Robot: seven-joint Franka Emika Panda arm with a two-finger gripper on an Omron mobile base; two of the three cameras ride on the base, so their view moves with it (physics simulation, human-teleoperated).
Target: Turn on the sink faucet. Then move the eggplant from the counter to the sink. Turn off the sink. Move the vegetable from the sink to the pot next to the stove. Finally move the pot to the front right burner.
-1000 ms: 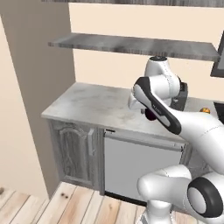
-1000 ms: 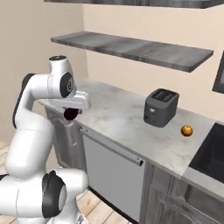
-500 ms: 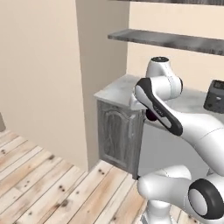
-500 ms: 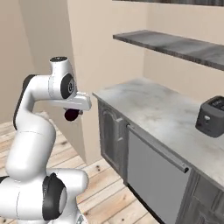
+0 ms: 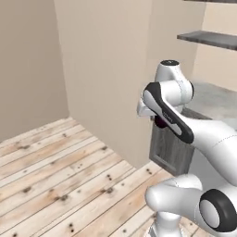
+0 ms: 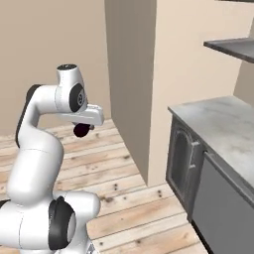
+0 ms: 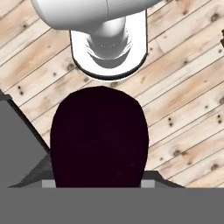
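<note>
The eggplant [image 7: 99, 138] is a dark purple, almost black oval. It sits between the fingers right in front of the hand camera, above the wooden floor and my own base. In the right base view the eggplant [image 6: 81, 131] hangs under my gripper [image 6: 83, 127], which is shut on it and held close to the arm. The left base view shows the eggplant [image 5: 160, 122] tucked behind the forearm. The marbled counter [image 6: 218, 119] lies off to the right, well away from the hand. The sink, faucet, pot and burner are out of view.
A tall beige wall column [image 6: 134, 74] stands beside the counter's left end. Grey cabinet doors [image 6: 181, 154] sit under the worktop, with a shelf [image 5: 208, 38] above it. Wooden floor [image 5: 55, 162] spreads to the left.
The whole picture has swung: the base has turned, so counter and shelf have slid to the right and the toaster has left the view. The arm keeps its pose with the eggplant in the gripper.
</note>
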